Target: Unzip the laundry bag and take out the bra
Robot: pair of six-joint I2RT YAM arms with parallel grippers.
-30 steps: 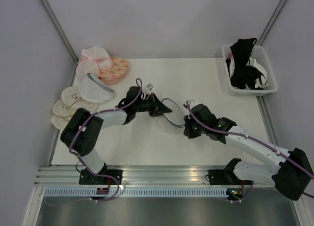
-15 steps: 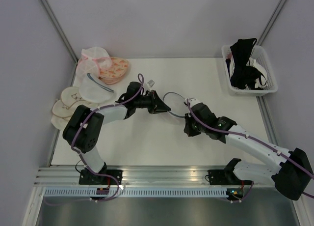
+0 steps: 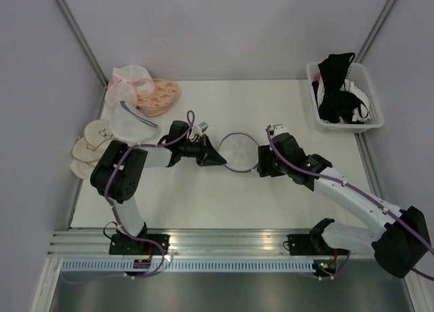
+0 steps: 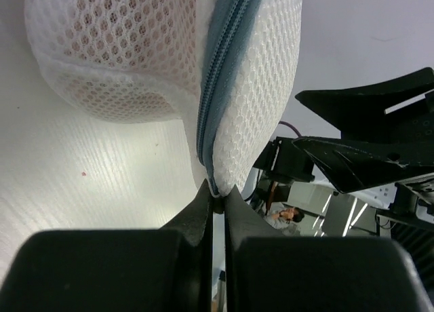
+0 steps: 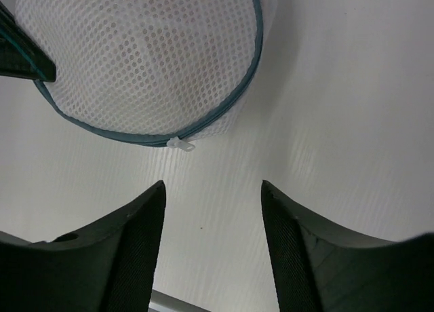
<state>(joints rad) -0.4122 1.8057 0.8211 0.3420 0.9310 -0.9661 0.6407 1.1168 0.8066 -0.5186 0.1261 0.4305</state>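
Note:
The laundry bag [image 3: 239, 151] is a round white mesh pouch with a grey-blue zipper rim [image 4: 220, 74], held up by its rim between both arms. My left gripper [image 3: 218, 160] is shut on the bag's left edge, and its fingers pinch the rim right at the zipper [image 4: 217, 198]. Just right of the bag my right gripper [image 3: 260, 163] stands open with nothing between its fingers [image 5: 213, 184]. The white zipper pull [image 5: 180, 144] lies a short way ahead of it. A faint pink shade shows through the mesh [image 5: 169, 47]; the bra itself is hidden.
A white basket [image 3: 369, 115] of black bras stands at the back right. At the left edge lie a pink mesh pouch [image 3: 129, 81], an orange patterned bra [image 3: 161, 95], another white mesh pouch [image 3: 132, 123] and cream cups [image 3: 91, 148].
My right gripper has let go of the bag, opened and drawn back a little to the right. The bag is still held up. The left gripper still pinches its rim.

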